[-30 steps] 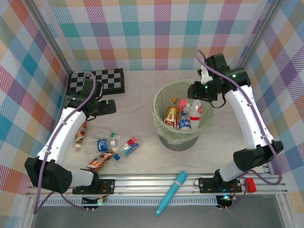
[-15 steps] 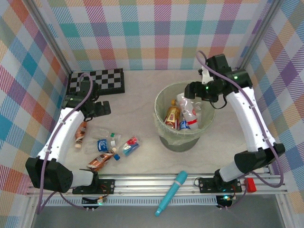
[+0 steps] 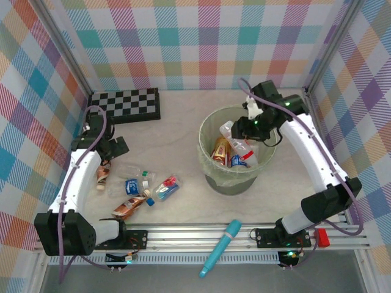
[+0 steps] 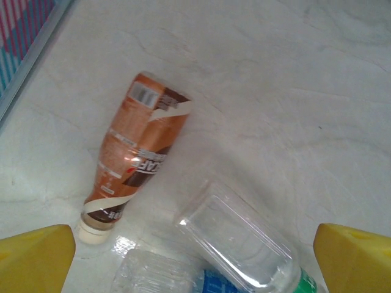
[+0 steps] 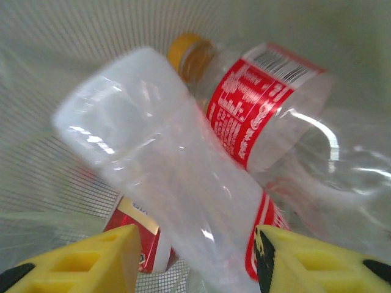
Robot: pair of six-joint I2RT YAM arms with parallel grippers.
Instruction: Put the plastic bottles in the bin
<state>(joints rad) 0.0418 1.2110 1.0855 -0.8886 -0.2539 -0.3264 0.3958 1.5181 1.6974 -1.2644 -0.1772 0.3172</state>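
- A pen lies at the near edge, well apart from the task's things, and is to be left alone.
- Several bottles lie close together on the table at the near left. The task is judged roughly half done.
- The left gripper hangs over them, fingers spread and nothing held. A brown bottle lies flat just ahead, beside a clear bottle. A pick is judged to be the step here: the jaws must be lowered astride one bottle and closed across its body.
- The clear bottle is cut off by the lower edge of the left wrist view. From above, the brown bottle is partly covered by the arm.
- The bin stands right of centre with bottles inside. The right gripper is held over its far side, fingers spread. A blurred bottle lies between them, apart from the left finger, so a drop is judged to be in hand. Next, the arm must be raised clear of the rim.
- The count inside the bin cannot be told, as the bottles overlap.
- A checkerboard lies at the far left.
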